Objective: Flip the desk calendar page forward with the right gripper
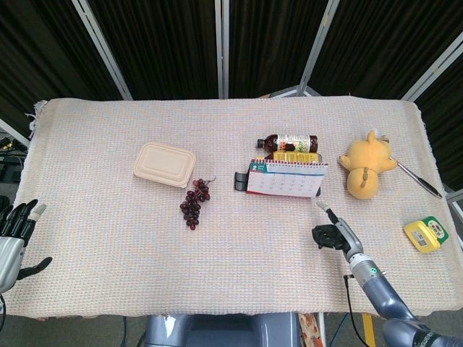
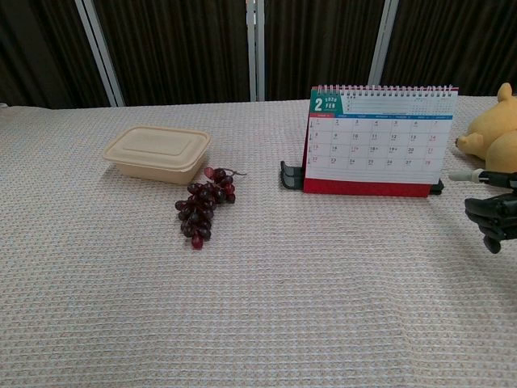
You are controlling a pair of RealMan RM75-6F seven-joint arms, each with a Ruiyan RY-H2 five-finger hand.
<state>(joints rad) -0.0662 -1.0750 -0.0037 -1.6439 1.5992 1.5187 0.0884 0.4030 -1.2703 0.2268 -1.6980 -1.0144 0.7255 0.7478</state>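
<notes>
A staged robot test booth, not a home: dark folding screens (image 1: pixel 173 43) with metal frames stand at twelve o'clock behind a cloth-covered surface (image 1: pixel 94 210) holding unrelated props.

Bottle (image 1: pixel 289 140) behind calendar (image 1: pixel 286 178)

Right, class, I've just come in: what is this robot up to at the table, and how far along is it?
The right robot hand is near the desk calendar, just in front of its right corner, one finger pointing at it and the others curled in. It does not touch the calendar, which stands upright showing its February page, so no page is flipped yet. The left robot hand is open at the table's near left edge, holding nothing. A lidded box, grapes, a bottle and a plush toy lie untouched.
</notes>
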